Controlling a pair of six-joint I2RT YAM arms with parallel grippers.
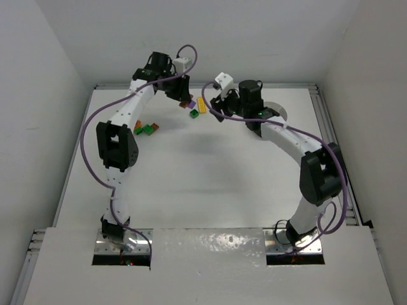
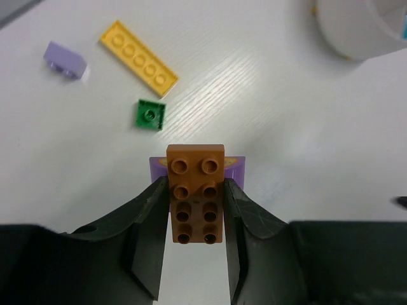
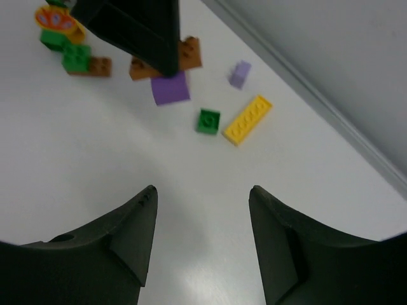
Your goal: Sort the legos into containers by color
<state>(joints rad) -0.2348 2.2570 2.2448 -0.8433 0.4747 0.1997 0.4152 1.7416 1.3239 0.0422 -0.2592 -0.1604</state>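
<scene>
Two arms are standing bolted at the near edge of the white desk [image 1: 203, 184], the left arm [image 1: 117, 149] and the right arm [image 1: 321, 175] both reaching towards its far side. The right end effector [image 3: 202, 219] is hovering above bare desk with its two dark fingers [image 3: 137, 235] standing apart and nothing lying between them. Beyond it, a small green square brick [image 3: 208, 121] and a long yellow plate [image 3: 247, 119] are lying just beside each other, apart from the other pieces. Farther on, a flat purple tile [image 3: 170, 88] is hanging in the air, stuck under a brown brick. The left end effector [image 2: 195, 190] has lifted it off the desk, clamped on the two long sides of the brown brick [image 2: 195, 162] that is sitting studs-up over the tile's edge. This brick is hanging clear of the surface. A lavender brick [image 2: 64, 60] is lying near the far end of the yellow plate. To the left, a cluster of green, brown and orange pieces [image 3: 73, 54] is sitting well apart from the brown brick. The white dish [image 2: 356, 32] is standing at the far right, partly hidden behind the right arm in the top view; its compartments are not showing clearly.
</scene>
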